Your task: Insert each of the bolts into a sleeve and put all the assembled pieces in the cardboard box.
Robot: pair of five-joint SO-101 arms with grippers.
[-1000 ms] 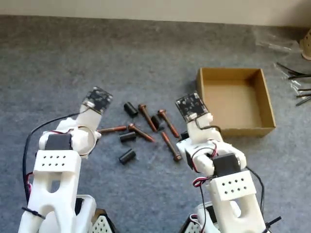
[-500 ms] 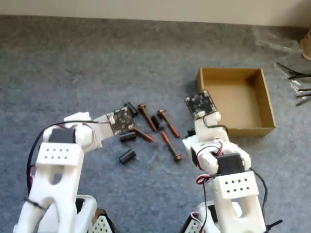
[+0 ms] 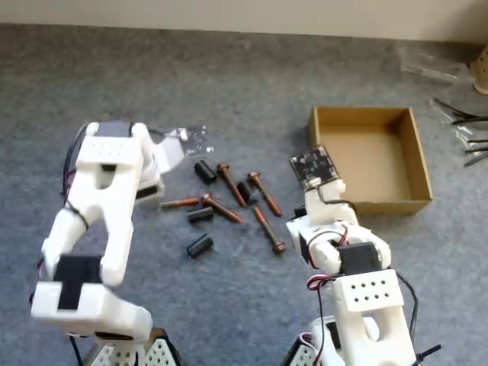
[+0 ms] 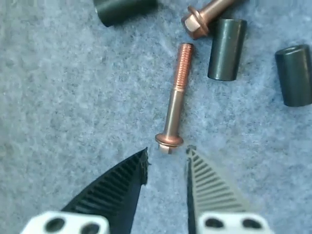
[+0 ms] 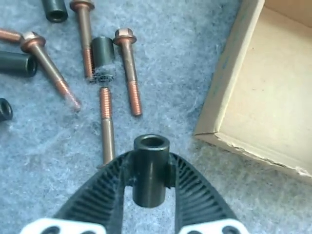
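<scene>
Right wrist view, nearest first: right gripper (image 5: 148, 163) pinching a dark cylindrical metal sleeve (image 5: 151, 173) between ribbed black jaws, open bore showing past the jaw tips, held above a grey felt-like mat (image 5: 195, 29). Just beyond the held piece, a copper-coloured threaded bolt (image 5: 107, 129) flat on the mat. Farther out, a second copper bolt (image 5: 127, 68) with a short dark loose sleeve (image 5: 102, 51) lying beside its head. To one side of these, the corner wall of an open brown cardboard box (image 5: 222, 92).

Left wrist view, nearest first: left gripper (image 4: 166, 155) spread, nothing between the jaws, tips low over the mat. Just past the tips and in line with the gap, the flanged head of a long copper bolt (image 4: 174, 102), shank and thread pointing away. Beside that thread, a dark upright-lying sleeve (image 4: 226, 48); farther off, another dark sleeve (image 4: 296, 75) and the hexagonal head of a further bolt (image 4: 197, 22).

High view, nearest first: white left arm (image 3: 107, 191) and white right arm (image 3: 343, 259) at the near edge. Between them, a lone black sleeve (image 3: 200, 245), then the scatter of bolts and sleeves. Beyond the right arm's wrist, the cardboard box, standing on the mat well apart from the left arm.
</scene>
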